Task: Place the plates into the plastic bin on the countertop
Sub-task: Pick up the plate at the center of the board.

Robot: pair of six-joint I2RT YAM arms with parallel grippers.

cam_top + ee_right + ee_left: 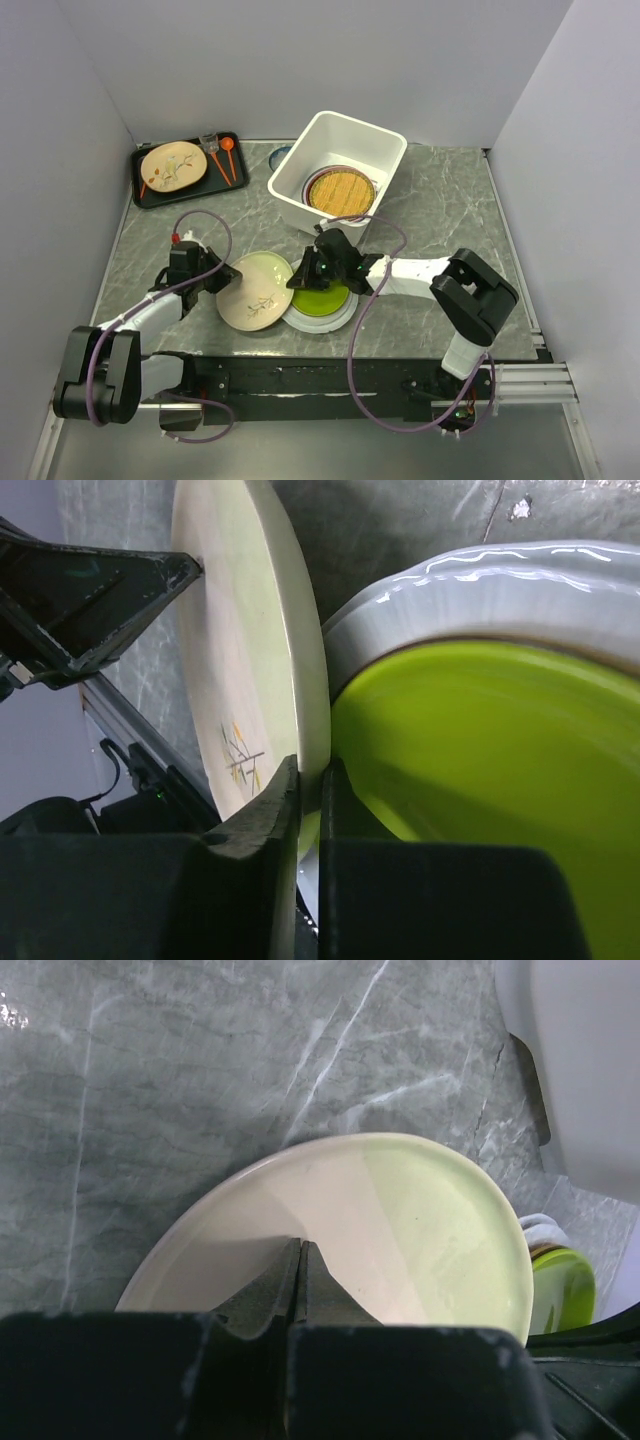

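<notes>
A cream plate with a small twig print (255,292) is tilted up on edge at the centre of the countertop (440,215). My right gripper (308,280) is shut on its right rim (305,680). My left gripper (222,278) is shut, its tips (300,1245) against the plate's printed upper face. A lime green plate (325,299) lies on a white plate (346,318) just right of it, and both show in the right wrist view (480,760). The white plastic bin (385,150) stands behind and holds a woven yellow plate (341,192) on top of other plates.
A flat black tray (140,188) at the back left carries another cream twig-pattern plate (173,165), orange spoons (228,160) and a small clear cup (210,141). A small blue-rimmed dish (280,155) peeks out behind the bin's left corner. White walls close in three sides.
</notes>
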